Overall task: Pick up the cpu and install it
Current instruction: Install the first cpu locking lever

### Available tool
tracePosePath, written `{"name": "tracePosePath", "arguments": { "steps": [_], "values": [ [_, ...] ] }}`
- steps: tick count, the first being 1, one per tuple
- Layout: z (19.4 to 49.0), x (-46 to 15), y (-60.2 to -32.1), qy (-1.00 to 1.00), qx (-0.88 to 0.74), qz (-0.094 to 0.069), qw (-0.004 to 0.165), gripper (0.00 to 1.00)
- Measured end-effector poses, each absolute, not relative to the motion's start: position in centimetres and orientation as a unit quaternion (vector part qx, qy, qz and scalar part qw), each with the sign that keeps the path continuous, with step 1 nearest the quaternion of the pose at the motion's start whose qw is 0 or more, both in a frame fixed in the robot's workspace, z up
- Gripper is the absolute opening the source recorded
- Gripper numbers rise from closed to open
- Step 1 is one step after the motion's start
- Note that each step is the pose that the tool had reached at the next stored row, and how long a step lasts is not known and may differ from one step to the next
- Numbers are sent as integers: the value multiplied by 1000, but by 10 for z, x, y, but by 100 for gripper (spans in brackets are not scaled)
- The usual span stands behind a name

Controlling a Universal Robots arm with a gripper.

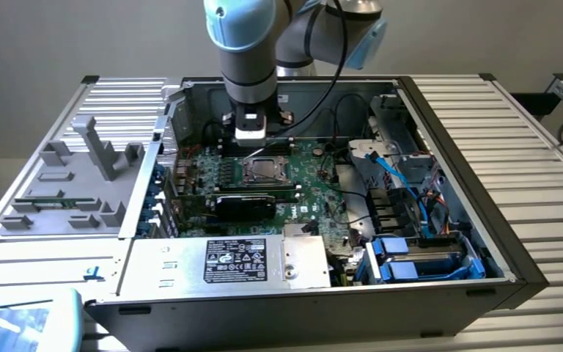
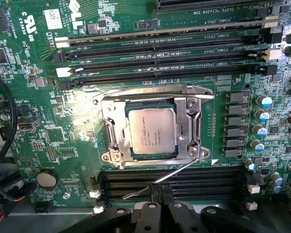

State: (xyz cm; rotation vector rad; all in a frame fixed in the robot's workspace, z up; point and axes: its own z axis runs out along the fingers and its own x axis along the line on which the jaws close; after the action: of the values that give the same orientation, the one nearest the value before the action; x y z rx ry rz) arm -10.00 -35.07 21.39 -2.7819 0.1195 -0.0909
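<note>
The gripper (image 2: pixel 159 194) has its two fingertips drawn together with nothing between them. It hangs low inside the open computer case (image 1: pixel 457 154), just off the motherboard (image 2: pixel 39 141) and close beside the socket. That placement suits work on the socket's hardware rather than carrying a part. Just beyond the fingertips, a thin wire lever (image 2: pixel 169 177) slants across a bank of dark memory slots (image 2: pixel 199 180). Its free end lies near the gripper, and it looks unlatched, though whether the fingers touch it cannot be told. The cpu (image 2: pixel 152 131) lies flat in the socket, silver top up and square to the opening. The metal load frame (image 2: pixel 191 121) is folded around its edges, so the chip appears placed, with the frame there to press it down evenly. In the exterior view the arm comes straight down over the same spot, with the gripper (image 1: pixel 250 147) just behind the cpu (image 1: pixel 260 174), which keeps the wrist camera looking squarely at the socket. A labelled silver box (image 1: pixel 232 260) sits at the case's near edge. A grey parts fixture (image 1: pixel 67 198) rests on the slatted table (image 1: pixel 545 161) at the exterior view's left, well apart from the work.
</note>
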Motion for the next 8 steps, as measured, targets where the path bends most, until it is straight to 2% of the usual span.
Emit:
{"name": "tracePosePath", "arguments": {
  "steps": [8],
  "values": [
    [210,-99,-351,42,-983,-32,177,12]
  ]
}}
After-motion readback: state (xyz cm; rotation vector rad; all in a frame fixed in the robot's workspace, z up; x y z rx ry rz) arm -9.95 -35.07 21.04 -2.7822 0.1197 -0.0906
